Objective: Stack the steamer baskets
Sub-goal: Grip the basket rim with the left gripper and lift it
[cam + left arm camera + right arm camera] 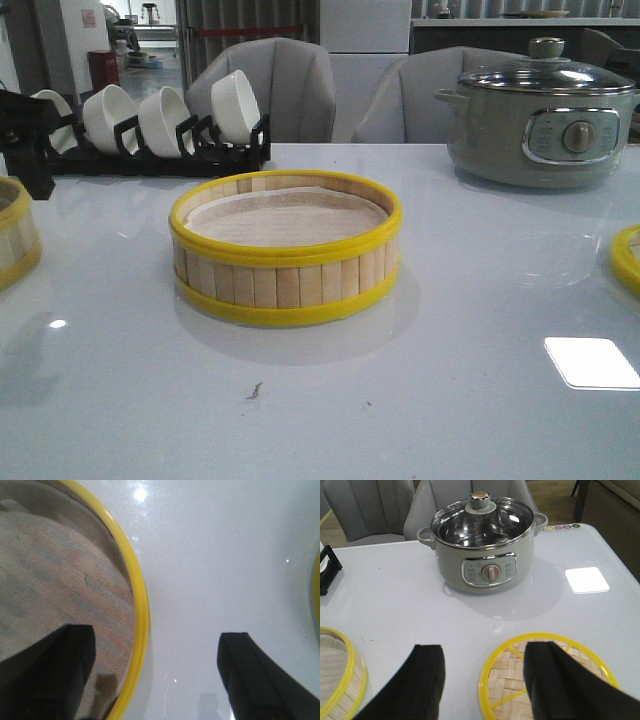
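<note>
Left fingers (65, 675) spread astride the yellow-rimmed bamboo-slat steamer basket (142, 625) wall; right fingers (420, 685) spread above the woven yellow-rimmed lid (505, 680) on my white tabletop (450, 400).

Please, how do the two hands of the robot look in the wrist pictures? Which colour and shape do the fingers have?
The left hand and right hand each show two fingers, matte black and plain. They are flat, broad slabs with squared tips, widening toward the camera. No cables, markings or coverings are visible on them. The arms themselves are out of view.
</note>
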Action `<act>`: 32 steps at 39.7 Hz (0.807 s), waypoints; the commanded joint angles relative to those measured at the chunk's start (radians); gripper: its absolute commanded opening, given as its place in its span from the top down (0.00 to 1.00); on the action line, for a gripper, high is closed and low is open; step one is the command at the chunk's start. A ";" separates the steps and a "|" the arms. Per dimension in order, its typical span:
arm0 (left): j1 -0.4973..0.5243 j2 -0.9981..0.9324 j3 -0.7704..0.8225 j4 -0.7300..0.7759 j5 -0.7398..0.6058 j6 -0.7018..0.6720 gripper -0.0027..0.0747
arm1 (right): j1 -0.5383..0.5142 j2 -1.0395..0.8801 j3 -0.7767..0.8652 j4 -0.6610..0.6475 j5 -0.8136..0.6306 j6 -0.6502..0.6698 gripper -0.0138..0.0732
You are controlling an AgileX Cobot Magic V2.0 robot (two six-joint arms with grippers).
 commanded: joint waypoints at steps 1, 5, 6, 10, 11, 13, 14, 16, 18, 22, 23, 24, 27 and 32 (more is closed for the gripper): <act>-0.007 -0.007 -0.035 -0.001 -0.071 -0.012 0.25 | -0.005 -0.004 -0.041 0.002 -0.083 0.004 0.31; -0.007 0.026 -0.036 -0.001 -0.072 -0.012 0.25 | -0.005 -0.004 -0.041 0.002 -0.086 0.004 0.31; -0.007 0.036 -0.036 -0.001 -0.072 -0.012 0.25 | -0.005 -0.004 -0.041 0.002 -0.088 0.004 0.31; -0.007 0.057 -0.036 -0.001 -0.070 -0.012 0.28 | -0.005 -0.004 -0.041 0.002 -0.090 0.004 0.31; -0.007 0.061 -0.036 -0.001 -0.070 -0.012 0.29 | -0.005 -0.004 -0.041 0.002 -0.090 0.004 0.31; -0.007 0.063 -0.036 -0.001 -0.070 -0.012 0.36 | -0.005 -0.004 -0.041 0.002 -0.090 0.004 0.31; -0.007 0.063 -0.036 -0.001 -0.070 -0.013 0.41 | -0.005 -0.004 -0.041 0.002 -0.090 0.004 0.31; -0.007 0.061 -0.038 -0.001 -0.070 -0.013 0.51 | -0.005 -0.004 -0.041 0.002 -0.092 0.004 0.31; -0.007 0.059 -0.050 -0.001 -0.061 -0.013 0.67 | -0.005 -0.004 -0.041 0.002 -0.096 0.004 0.31; -0.007 0.059 -0.084 -0.002 -0.029 -0.013 0.83 | -0.005 -0.004 -0.041 0.002 -0.102 0.004 0.31; -0.007 0.059 -0.094 -0.005 -0.018 -0.014 0.82 | -0.005 -0.004 -0.041 0.002 -0.102 0.004 0.31; -0.007 0.059 -0.108 -0.006 -0.006 -0.014 0.84 | -0.005 -0.004 -0.041 0.002 -0.103 0.004 0.31; -0.011 0.054 -0.149 -0.006 0.033 -0.014 0.85 | -0.005 -0.004 -0.041 0.002 -0.103 0.004 0.31; -0.047 0.042 -0.252 -0.006 0.108 -0.014 0.85 | -0.005 -0.004 -0.041 0.002 -0.104 0.004 0.31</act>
